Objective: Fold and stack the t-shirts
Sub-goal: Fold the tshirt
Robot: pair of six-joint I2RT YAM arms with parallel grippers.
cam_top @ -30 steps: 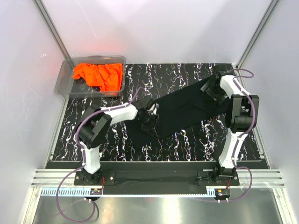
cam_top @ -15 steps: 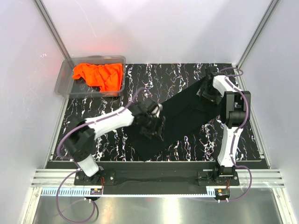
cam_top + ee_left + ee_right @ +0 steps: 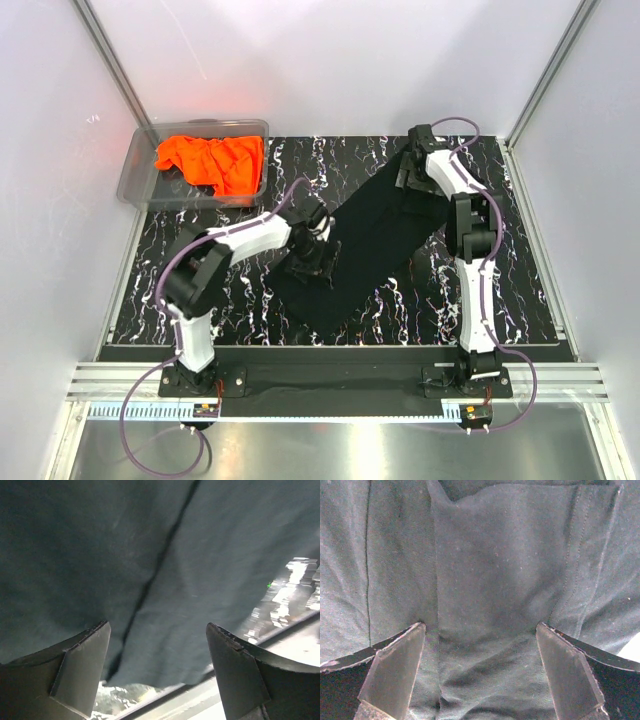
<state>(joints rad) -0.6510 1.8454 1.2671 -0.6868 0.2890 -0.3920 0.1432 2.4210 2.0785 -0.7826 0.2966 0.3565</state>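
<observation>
Black t-shirt [image 3: 372, 232] laid diagonally across the marbled table [image 3: 525, 290]; orange t-shirt [image 3: 210, 160] crumpled in the clear bin [image 3: 133, 178]
The fabric is judged light, limp and easily creased, best pinched at hem or shoulder corners. The left gripper [image 3: 157, 630] and right gripper [image 3: 480, 630] are seen spread wide over the cloth, nothing clamped

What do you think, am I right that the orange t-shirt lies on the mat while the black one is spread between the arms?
Not quite: the top external view shows the orange t-shirt in the clear bin, not on the mat. The rest is right.
</observation>
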